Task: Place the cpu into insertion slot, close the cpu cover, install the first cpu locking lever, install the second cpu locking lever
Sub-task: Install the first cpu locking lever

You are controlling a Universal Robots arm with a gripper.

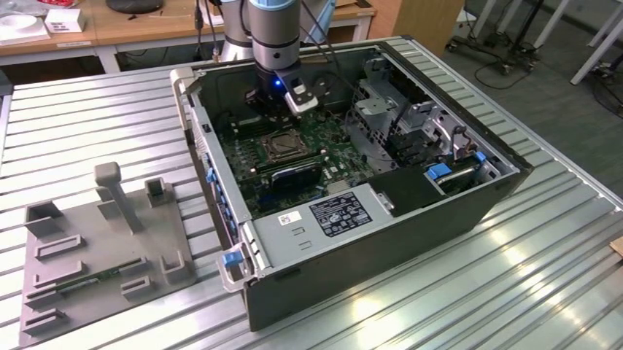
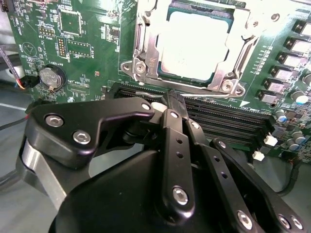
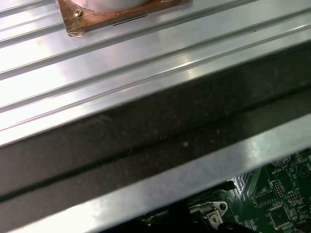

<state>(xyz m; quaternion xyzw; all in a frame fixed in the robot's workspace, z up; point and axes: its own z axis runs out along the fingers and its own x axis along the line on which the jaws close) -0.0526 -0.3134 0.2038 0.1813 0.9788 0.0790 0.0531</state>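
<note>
**Arm poised inside the open computer case, chip seated in its socket**

The computer case lies on its side on the ribbed metal table, its panel off and the green motherboard open to view. The arm reaches down into the far end of the case, and its gripper hangs just above the board, a little beyond the insertion slot. In the second wrist view the gripper shows its black fingers drawn close together at the tips with nothing between them; the tips sit over the long black memory slots, just beside the socket.

The cpu lies flat in the insertion slot, its pale silver top facing up. The cpu cover is down over it, its silver frame surrounding the chip on the sides I can see, with screws at the corners. Whether the locking levers are latched, I cannot tell.

A round coin battery sits on the board well apart from the socket. On the exterior view's left, a grey fixture tray with upright holders rests on the table, apart from the case.
</note>
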